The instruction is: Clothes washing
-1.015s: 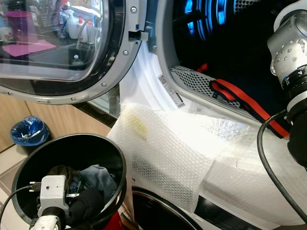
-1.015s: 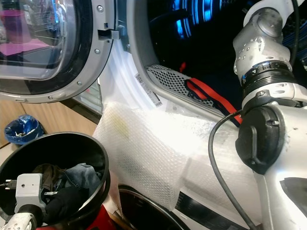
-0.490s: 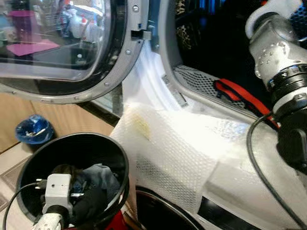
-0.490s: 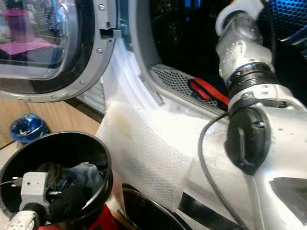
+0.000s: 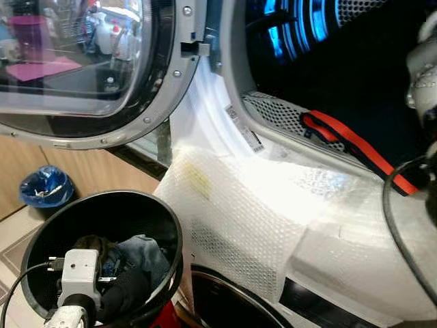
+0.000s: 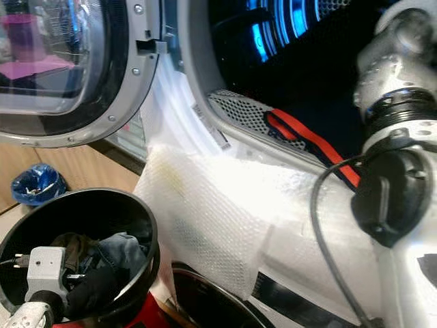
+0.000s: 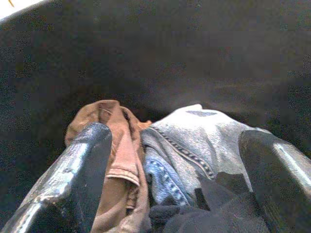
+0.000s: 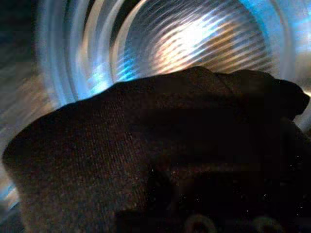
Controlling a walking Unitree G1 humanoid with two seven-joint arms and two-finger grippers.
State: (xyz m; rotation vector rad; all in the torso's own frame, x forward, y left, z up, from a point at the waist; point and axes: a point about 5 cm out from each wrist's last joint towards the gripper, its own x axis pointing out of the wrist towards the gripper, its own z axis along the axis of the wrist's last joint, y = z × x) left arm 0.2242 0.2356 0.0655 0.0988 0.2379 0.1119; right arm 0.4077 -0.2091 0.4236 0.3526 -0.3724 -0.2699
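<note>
A black laundry basket [image 5: 168, 229] at lower left holds a brown garment [image 7: 119, 145], blue jeans [image 7: 194, 141] and a black piece [image 7: 214, 213]. My left gripper [image 7: 177, 194] hangs open just above this pile, one finger over the brown garment, the other beside the jeans. The washer drum [image 5: 328, 41] glows blue behind its open door [image 5: 82, 61]. A red-and-black strap [image 5: 348, 140] lies over the drum's lower rim. My right arm [image 6: 396, 137] reaches into the drum; in the right wrist view a dark garment [image 8: 146, 155] drapes over that gripper, which is shut on it.
Bubble wrap [image 5: 252, 205] covers the machine's front below the opening. A second round door [image 5: 225, 301] sits lower down, beside the basket. A blue bag [image 5: 42, 188] lies on the floor by wooden panelling at the left.
My right arm was a little further left half a second ago and now sits back at the right edge. The left gripper stays in the basket.
</note>
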